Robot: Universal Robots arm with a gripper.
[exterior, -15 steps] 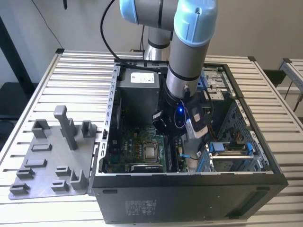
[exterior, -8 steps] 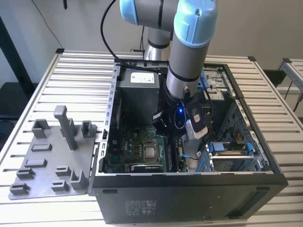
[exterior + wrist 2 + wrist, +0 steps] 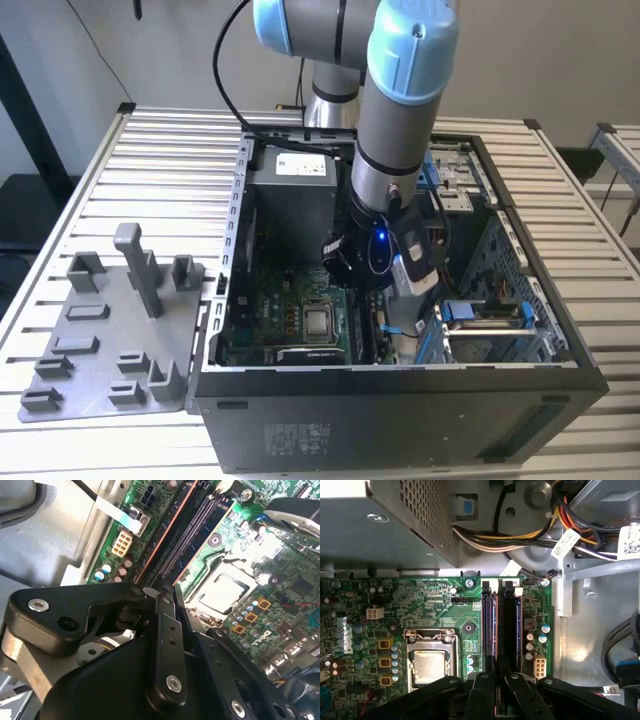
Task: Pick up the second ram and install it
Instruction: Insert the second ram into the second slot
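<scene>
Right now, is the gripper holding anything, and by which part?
It cannot be told. The gripper is down at the memory slots, and what, if anything, it grips is hidden.

Power supply (image 3: pixel 380 525), cable bundle (image 3: pixel 520 537) crowd memory slots (image 3: pixel 501 625); processor socket (image 3: pixel 431 662) side open

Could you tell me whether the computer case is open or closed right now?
Open: the computer case has no panel over its upward side, so the motherboard lies exposed in the exterior view.
</scene>
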